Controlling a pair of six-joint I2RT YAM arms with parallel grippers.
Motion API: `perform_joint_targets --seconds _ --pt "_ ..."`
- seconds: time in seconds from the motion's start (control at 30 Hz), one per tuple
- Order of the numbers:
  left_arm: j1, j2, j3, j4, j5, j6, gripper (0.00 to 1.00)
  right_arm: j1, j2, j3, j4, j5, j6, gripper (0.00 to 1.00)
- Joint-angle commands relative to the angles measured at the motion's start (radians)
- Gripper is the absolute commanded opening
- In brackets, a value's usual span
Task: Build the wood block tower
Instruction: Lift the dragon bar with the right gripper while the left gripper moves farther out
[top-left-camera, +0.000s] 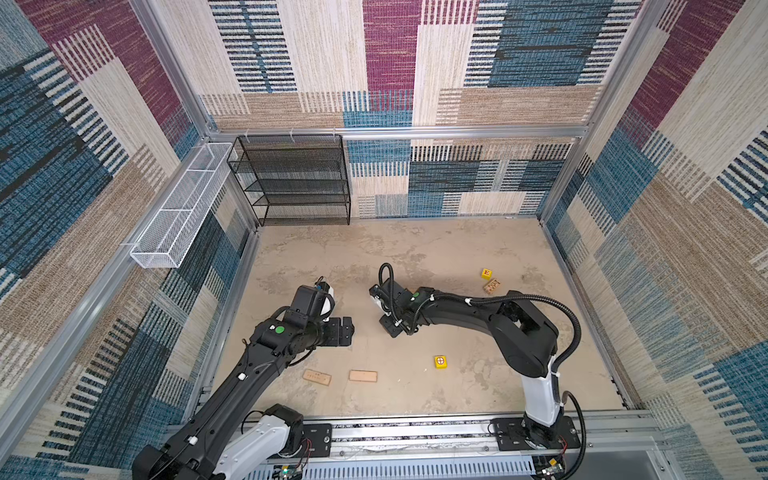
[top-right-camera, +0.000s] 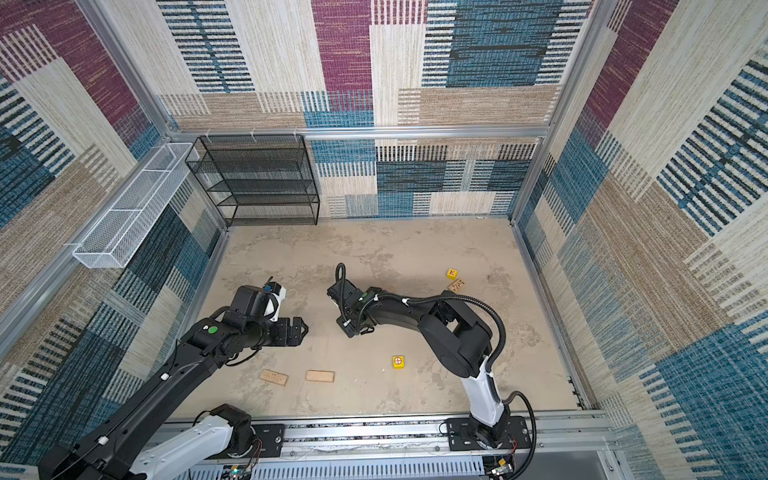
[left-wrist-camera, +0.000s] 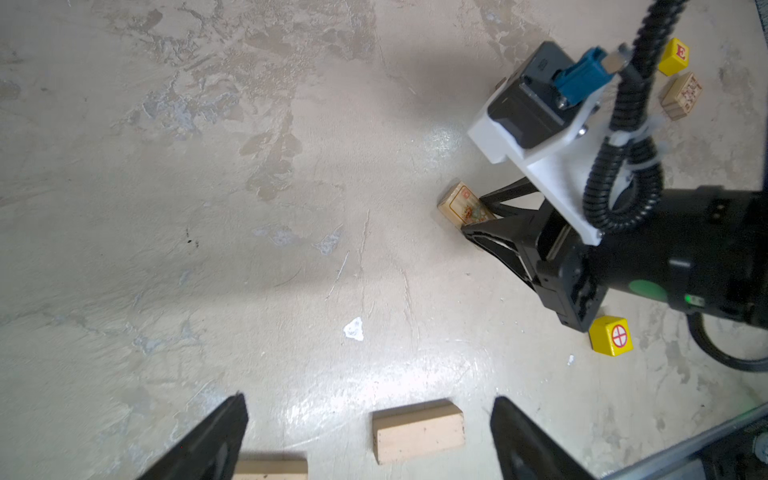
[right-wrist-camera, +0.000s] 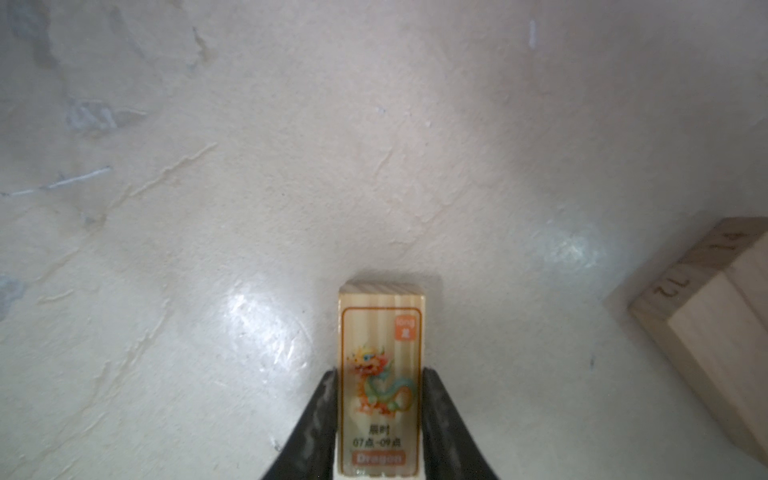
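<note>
Far left of the cross cube (top-left-camera: 441, 361) and well behind it, a white basket (top-left-camera: 178, 203) hangs on the wall. A black shelf (top-left-camera: 295, 183) stands just right of the basket at the back of the table (top-left-camera: 415, 249).

Nearer the front, well left of the cross cube, the left gripper (left-wrist-camera: 370, 400) hovers over the table with its jaws spread wide and empty. In the left wrist view the plain plank (left-wrist-camera: 417, 430) shows in the gap between its fingers (left-wrist-camera: 226, 432), lying flat on the table and untouched. In both top views that plank lies left of the cross cube and slightly nearer the front rail. The printed plank (top-left-camera: 317, 377) lies farther left, in line with it and apart from it.

Behind and left of the cross cube, the right gripper (right-wrist-camera: 380, 415) is clamped on the dragon plank (right-wrist-camera: 382, 332), one finger on each long side. The plank is still on the table. A numbered block (right-wrist-camera: 706, 332) lies near the held plank without touching it. The arm hides it in the top views, so its place from the cross cube cannot be told.

Behind and right of the cross cube, well apart from it, sits the E cube (top-left-camera: 486, 273). The patterned block (top-left-camera: 491, 286) lies just in front of the E cube.
</note>
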Motion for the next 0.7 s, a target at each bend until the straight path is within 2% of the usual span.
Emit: perform_joint_targets --seconds 0.0,0.2,0.43,0.57,0.67 --pt "0.001 0.0 0.004 -0.008 -0.016 0.014 0.96 0.0 -0.008 -0.002 0.016 0.017 0.022 0.28" --pt "0.003 -0.005 0.006 -0.014 -0.037 0.013 0.96 0.001 -0.026 -0.006 0.021 0.023 0.055 0.2" --pt "0.005 -0.011 0.009 -0.018 -0.059 0.013 0.96 -0.001 -0.075 -0.018 0.044 0.049 0.099 0.0" --pt "0.01 0.003 0.028 0.013 -0.071 0.04 0.95 -0.007 -0.117 -0.029 0.062 0.081 0.109 0.0" --pt "0.011 0.057 0.113 0.015 -0.08 0.082 0.94 -0.023 -0.159 -0.041 0.089 0.103 0.124 0.0"
